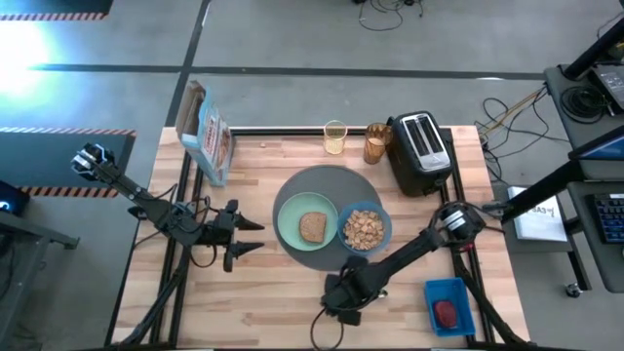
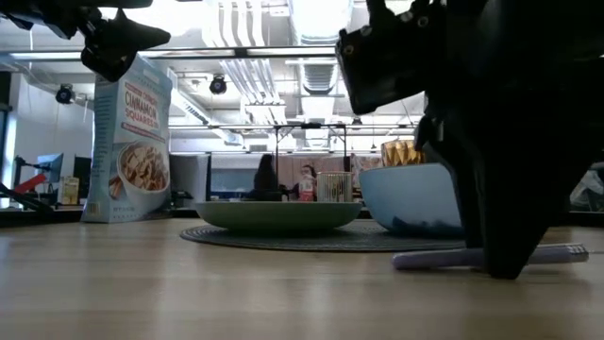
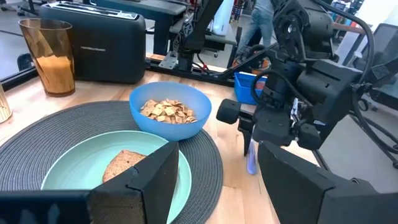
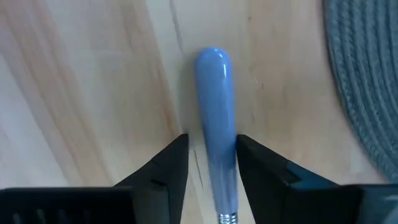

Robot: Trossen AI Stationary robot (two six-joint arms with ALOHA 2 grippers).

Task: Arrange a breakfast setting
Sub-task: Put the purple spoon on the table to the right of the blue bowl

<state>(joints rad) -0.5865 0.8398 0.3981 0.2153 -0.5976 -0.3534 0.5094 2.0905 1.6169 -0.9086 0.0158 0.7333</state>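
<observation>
The right gripper (image 4: 211, 163) is low over the wooden table (image 1: 283, 302), near its front edge, with its two dark fingers (image 4: 166, 168) set on either side of a blue utensil handle (image 4: 215, 118). The handle is smooth, rounded at its free end, pale blue, and meets a metal neck by the fingers; it lies flat on the wood. The fingers sit close against its sides, but whether they truly pinch it cannot be told. In the low view the handle (image 2: 453, 257) lies along the table beneath the dark gripper body, just off the rim of the round dark-grey mat (image 1: 336, 177).

The mat is woven, ribbed in rings, and lies around the middle of the table. On it rest a pale green plate (image 1: 291, 229) holding a brown toast slice (image 1: 312, 227), and a blue bowl (image 1: 366, 230) filled with tan cereal squares (image 3: 168, 111); plate and bowl touch side by side.

The left gripper (image 1: 255, 239) hovers near the left edge of the table, beside the mat, its fingers spread with nothing between them.

Along the back edge stand an amber glass (image 1: 377, 143), a paler yellowish glass (image 1: 334, 137) and a black toaster (image 1: 421, 151); a cereal box (image 1: 207, 136) stands at the back left corner. Near the front right corner a blue tray (image 1: 448, 304) holds a small red food piece (image 1: 446, 313).
</observation>
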